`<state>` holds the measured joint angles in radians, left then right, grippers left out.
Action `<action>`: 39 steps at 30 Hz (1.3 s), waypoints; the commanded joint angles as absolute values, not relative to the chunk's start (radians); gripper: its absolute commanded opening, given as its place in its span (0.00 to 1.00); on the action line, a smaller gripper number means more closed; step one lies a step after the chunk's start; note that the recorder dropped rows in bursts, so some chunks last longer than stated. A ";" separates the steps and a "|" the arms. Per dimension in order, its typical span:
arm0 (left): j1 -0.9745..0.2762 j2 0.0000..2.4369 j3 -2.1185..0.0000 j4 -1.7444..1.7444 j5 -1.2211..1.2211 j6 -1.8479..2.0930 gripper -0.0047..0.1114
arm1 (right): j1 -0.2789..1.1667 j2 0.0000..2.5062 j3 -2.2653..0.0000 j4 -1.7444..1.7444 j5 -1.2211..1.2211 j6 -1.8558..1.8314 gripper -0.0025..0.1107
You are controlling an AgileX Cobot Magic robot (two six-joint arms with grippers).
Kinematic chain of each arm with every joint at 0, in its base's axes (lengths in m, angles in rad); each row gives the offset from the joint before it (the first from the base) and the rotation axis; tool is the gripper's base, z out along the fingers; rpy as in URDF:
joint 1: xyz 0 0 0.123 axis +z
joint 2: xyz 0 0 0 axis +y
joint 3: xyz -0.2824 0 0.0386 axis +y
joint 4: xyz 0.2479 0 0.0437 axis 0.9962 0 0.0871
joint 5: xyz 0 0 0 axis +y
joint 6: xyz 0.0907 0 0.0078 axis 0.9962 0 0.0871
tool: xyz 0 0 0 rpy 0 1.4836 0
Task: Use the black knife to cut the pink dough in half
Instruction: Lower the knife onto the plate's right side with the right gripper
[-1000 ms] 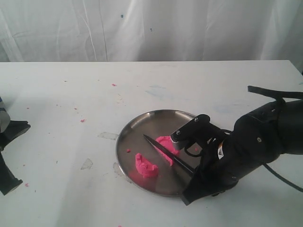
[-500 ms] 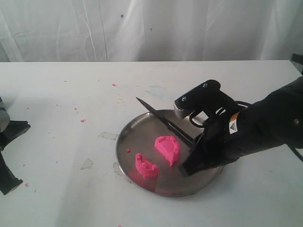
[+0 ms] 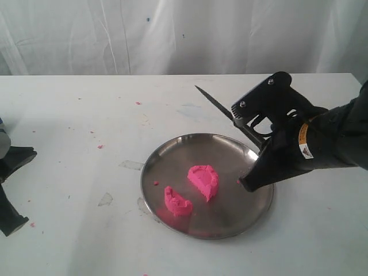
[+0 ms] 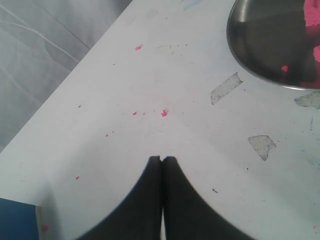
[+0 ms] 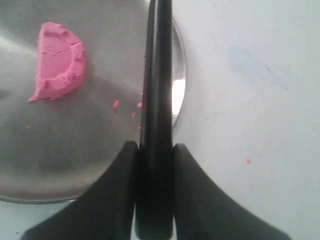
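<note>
Two soft half-round chunks of pink dough (image 3: 203, 181) lie apart on the round steel plate (image 3: 150, 167). The right pincer (image 5: 155, 150) clamps the slim black knife (image 3: 221, 109) above the plate's far-right rim. The left pincer (image 4: 162, 161) is closed and empty, far left on the white counter (image 3: 69, 126).

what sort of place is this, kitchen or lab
Likely a robot lab bench, not a kitchen: stained white table, white curtain backdrop, steel plate holding the pink dough.

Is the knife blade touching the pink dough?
No, the black knife is up in the air, apart from the pink dough on the steel plate.
</note>
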<state>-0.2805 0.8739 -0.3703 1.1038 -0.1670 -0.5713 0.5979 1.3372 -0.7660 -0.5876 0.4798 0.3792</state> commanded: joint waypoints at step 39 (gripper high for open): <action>-0.279 0.866 -0.363 1.108 -0.164 -0.607 0.04 | 0.450 1.612 -0.768 -0.175 0.356 0.106 0.02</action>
<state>-0.2805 0.8739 -0.3703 1.1038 -0.1670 -0.5966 0.4585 1.6105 -0.7660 -0.1789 0.3719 0.1179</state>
